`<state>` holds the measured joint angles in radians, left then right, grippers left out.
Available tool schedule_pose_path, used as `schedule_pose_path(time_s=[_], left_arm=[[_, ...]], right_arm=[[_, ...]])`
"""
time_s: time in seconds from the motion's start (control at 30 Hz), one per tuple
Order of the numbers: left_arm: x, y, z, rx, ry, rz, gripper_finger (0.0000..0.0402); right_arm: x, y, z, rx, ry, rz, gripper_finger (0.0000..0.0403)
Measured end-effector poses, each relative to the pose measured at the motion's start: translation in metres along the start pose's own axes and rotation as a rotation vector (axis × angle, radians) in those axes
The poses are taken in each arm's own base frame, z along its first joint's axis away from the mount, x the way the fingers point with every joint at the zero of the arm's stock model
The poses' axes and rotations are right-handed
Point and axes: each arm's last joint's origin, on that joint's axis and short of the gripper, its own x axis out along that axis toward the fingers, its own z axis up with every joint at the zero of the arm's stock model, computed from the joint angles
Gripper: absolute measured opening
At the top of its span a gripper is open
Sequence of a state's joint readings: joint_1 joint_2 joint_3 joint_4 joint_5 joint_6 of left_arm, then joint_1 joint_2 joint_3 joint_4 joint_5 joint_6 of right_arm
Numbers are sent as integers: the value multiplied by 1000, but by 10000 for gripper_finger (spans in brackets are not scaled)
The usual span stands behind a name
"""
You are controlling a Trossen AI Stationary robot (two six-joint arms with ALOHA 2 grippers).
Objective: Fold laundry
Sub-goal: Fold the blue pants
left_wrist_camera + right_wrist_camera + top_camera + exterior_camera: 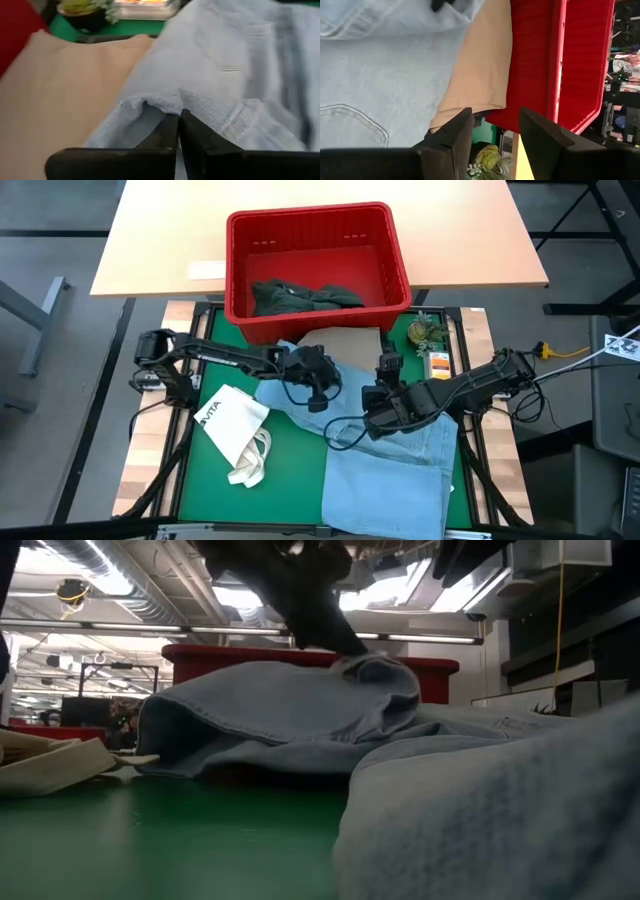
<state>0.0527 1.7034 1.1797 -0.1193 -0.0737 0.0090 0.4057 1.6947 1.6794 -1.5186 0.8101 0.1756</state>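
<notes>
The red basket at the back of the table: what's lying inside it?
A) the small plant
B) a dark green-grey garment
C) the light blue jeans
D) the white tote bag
B: a dark green-grey garment lies crumpled inside the red basket.

Light blue jeans (pixel 385 470) sprawl across the table, one edge lifted. A beige garment (pixel 345 345) lies beside them. A dark green-grey garment (pixel 300 297) sits crumpled.

Red basket (pixel 395 265) at table back; white tote bag (pixel 232 425) left; small plant (pixel 424 332) right.
</notes>
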Motion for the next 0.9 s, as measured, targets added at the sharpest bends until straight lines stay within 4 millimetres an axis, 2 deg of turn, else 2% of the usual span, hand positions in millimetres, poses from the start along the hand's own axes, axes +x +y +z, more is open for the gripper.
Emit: schedule_pose_path(time_s=[0.17,0.33,0.5,0.6,0.7,0.9], left_arm=[[8,8,-1,-7,-16,102,50],[8,12,2,-18,-51,118,101],[5,12,5,25,-55,119,125],[-12,13,14,65,-24,119,126],[-37,13,23,89,36,112,126],[-89,0,13,87,233,24,125]], right_arm=[[0,2,2,16,-8,44,161],[0,4,7,54,-41,100,161],[0,4,10,75,-62,112,161],[-1,4,13,68,-88,116,161],[-1,5,15,63,-106,121,161],[6,-2,16,81,-95,114,161]])
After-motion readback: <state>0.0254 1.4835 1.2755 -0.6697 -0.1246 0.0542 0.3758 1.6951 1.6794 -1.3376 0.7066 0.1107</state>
